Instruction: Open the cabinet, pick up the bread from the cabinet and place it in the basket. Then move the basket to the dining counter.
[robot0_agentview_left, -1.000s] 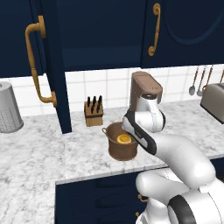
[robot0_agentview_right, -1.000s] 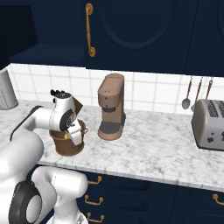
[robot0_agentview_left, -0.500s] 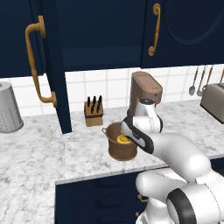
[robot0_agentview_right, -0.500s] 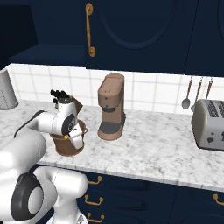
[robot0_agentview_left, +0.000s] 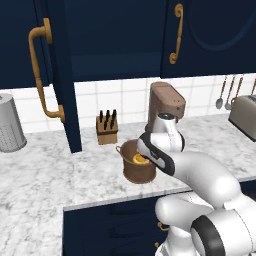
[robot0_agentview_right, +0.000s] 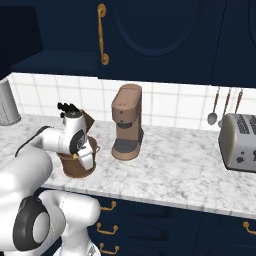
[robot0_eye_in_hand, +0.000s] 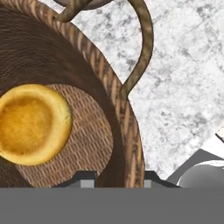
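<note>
Basket (robot0_agentview_left: 138, 168) standing on the marble desk (robot0_agentview_left: 45, 185) in front of the coffee machine (robot0_agentview_left: 166, 102), with the bread (robot0_eye_in_hand: 31, 124) lying flat on its woven floor, off centre. The tool (robot0_eye_in_hand: 119, 180) straddles the basket's rim wall beside one loop handle (robot0_eye_in_hand: 141, 48), one finger tip inside and one outside. The jaws stand narrow, about the wall's thickness apart, so they appear to pinch the rim, though firm contact cannot be confirmed.

Risks, judged from this pose: the grip sits on one side of the rim, so a lift may let the basket swing or tilt about the finger tips, and the loose bread could slide or spill. A thin woven wall may also slip out of the pinch. The open cabinet door (robot0_agentview_left: 62, 75) hangs near the basket's far side, and the knife block (robot0_agentview_left: 107, 128) and coffee machine stand close; a wide swing toward the dining counter could strike them.
</note>
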